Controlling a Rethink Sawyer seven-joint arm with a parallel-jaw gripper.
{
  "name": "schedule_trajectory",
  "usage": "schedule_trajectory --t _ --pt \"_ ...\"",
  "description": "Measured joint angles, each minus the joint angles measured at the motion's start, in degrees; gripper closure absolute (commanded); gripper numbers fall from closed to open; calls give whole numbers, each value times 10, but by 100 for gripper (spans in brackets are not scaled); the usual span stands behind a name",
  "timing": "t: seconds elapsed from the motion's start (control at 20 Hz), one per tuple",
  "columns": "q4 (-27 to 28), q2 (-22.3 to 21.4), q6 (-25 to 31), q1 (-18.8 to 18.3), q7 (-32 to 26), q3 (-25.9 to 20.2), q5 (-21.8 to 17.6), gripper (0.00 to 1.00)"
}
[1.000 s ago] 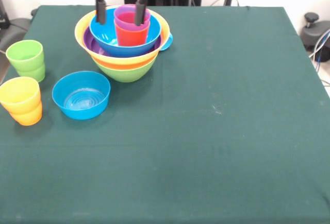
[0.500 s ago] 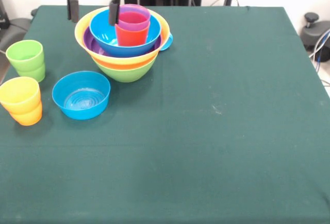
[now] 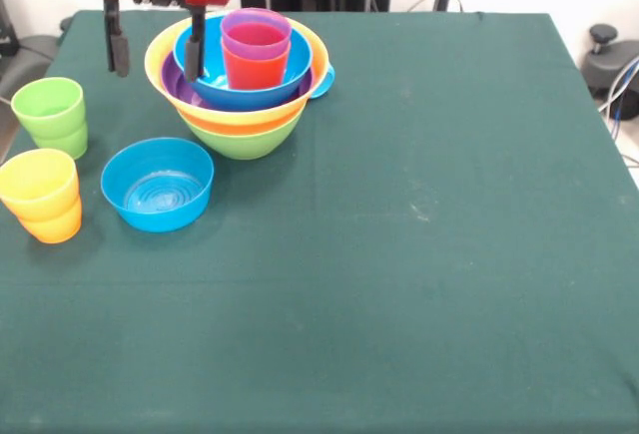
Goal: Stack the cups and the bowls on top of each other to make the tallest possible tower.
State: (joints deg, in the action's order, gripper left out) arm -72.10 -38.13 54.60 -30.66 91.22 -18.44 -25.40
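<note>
The tower (image 3: 240,80) stands at the far left of the table: a lime green bowl (image 3: 243,138) at the base, then yellow, purple and big blue bowls nested in it. A purple cup (image 3: 256,34) sits in a red cup (image 3: 256,68) inside the blue bowl. My gripper (image 3: 156,53) hangs open just left of the tower, one finger in front of its left rim, nothing between the fingers. A smaller blue bowl (image 3: 158,184) lies empty in front of the tower. A green cup (image 3: 51,115) and a yellow cup (image 3: 41,195) stand at the left edge.
A light blue rim (image 3: 324,81) pokes out at the tower's right side. The green table (image 3: 419,205) stretches wide to the right and front. Its left edge lies close to the loose cups.
My gripper has moved left from above the purple cup to beside the tower's left rim, and has come lower. It stays open. The cups and bowls have not moved.
</note>
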Motion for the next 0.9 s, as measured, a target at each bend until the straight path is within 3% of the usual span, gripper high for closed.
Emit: schedule_trajectory --t 0.5,0.9 --pt "-1 37 -68 -17 0 2 0 0" --pt "-2 45 -82 -18 0 2 0 0"
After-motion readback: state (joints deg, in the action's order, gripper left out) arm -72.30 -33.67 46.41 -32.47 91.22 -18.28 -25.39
